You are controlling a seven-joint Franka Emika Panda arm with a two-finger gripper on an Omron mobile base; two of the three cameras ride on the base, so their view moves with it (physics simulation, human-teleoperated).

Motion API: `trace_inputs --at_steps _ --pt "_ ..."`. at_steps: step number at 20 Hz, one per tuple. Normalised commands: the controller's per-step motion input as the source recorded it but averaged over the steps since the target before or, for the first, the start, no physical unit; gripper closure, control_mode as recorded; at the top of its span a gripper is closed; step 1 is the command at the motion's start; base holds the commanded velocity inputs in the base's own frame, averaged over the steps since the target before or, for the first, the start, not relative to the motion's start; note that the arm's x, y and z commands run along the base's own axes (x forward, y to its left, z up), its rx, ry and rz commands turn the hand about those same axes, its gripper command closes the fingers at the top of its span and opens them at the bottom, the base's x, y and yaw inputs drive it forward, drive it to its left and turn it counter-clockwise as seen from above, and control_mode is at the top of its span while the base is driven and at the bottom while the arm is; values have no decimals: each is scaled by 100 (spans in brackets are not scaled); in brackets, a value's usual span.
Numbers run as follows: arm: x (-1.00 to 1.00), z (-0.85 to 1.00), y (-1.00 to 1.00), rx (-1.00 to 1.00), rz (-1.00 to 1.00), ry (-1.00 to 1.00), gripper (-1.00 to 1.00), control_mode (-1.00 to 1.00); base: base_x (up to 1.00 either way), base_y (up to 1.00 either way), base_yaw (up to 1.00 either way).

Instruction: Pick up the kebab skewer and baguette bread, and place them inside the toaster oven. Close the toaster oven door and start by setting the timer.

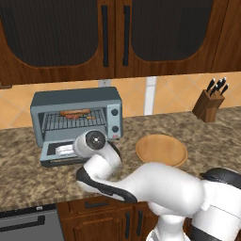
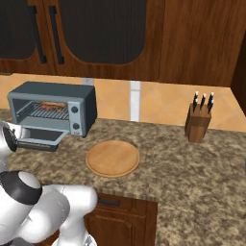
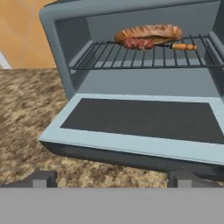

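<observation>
The toaster oven (image 3: 56, 30) stands with its door (image 3: 140, 119) dropped flat toward me. On the wire rack (image 3: 131, 57) lies the golden baguette bread (image 3: 148, 31), and the kebab skewer (image 3: 140, 43) rests against its front, its orange handle pointing right. My gripper (image 3: 113, 178) hovers just in front of the door's edge, open, with nothing between its fingertips (image 3: 43, 178). In the left base view the toaster oven (image 1: 75, 101) has its door (image 1: 59, 153) down, and my hand covers the door's right end. Its knobs (image 1: 114, 120) sit on the right panel.
A round wooden board (image 1: 161, 149) lies on the granite counter right of the oven, also seen as the board (image 2: 113, 157). A knife block (image 2: 198, 122) stands at the back right. Dark cabinets hang above the counter.
</observation>
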Motion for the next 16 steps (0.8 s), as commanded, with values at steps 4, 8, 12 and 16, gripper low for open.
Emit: trace_inputs --at_steps 4,8,12,16 --pt "-53 -10 0 0 -3 2 -100 -100 0 0 0" --pt "-26 -13 0 0 0 0 -100 -100 0 0 0" --pt "1 -6 5 0 0 0 -100 -100 0 0 0" --pt "1 -24 0 0 0 0 -100 -100 0 0 0"
